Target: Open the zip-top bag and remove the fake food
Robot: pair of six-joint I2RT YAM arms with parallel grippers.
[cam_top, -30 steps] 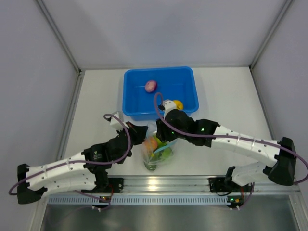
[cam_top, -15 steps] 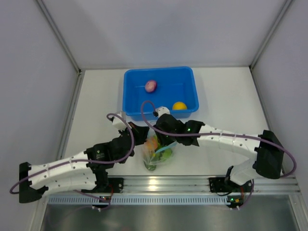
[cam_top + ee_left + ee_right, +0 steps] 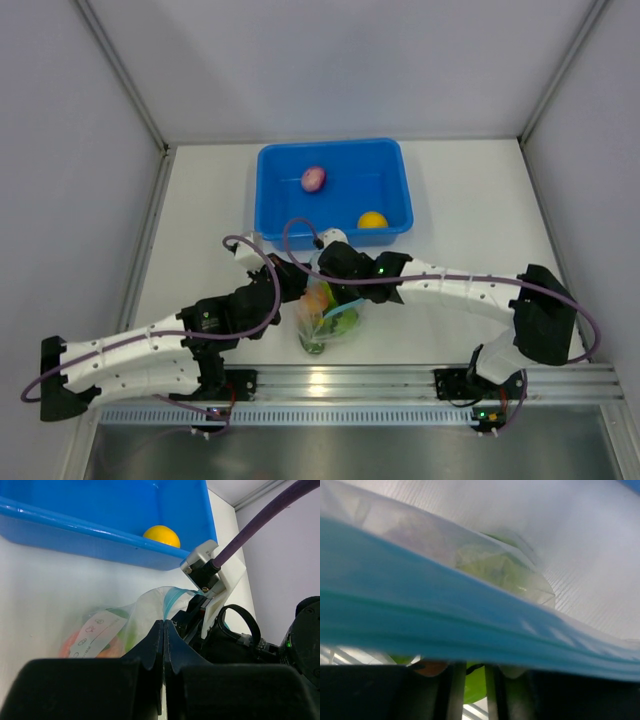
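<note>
Left arm (image 3: 150, 350) inward, jaws together (right arm (image 3: 470, 290) inward too)

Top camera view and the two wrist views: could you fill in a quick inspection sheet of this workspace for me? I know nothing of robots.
Surface: white table, no spills seen.
Job's things: zip-top bag near the front edge, fake fruits inside; a purple-pink fruit and a yellow fruit lie in the blue tub.
Clutter: nothing seen.
End effectors: left end effector shut on the bag's edge; right end effector at the bag's mouth, nearly shut.
Cables: purple cables loop at both wrists.
Surroundings: grey walls on three sides; metal rail at the near edge.
</note>
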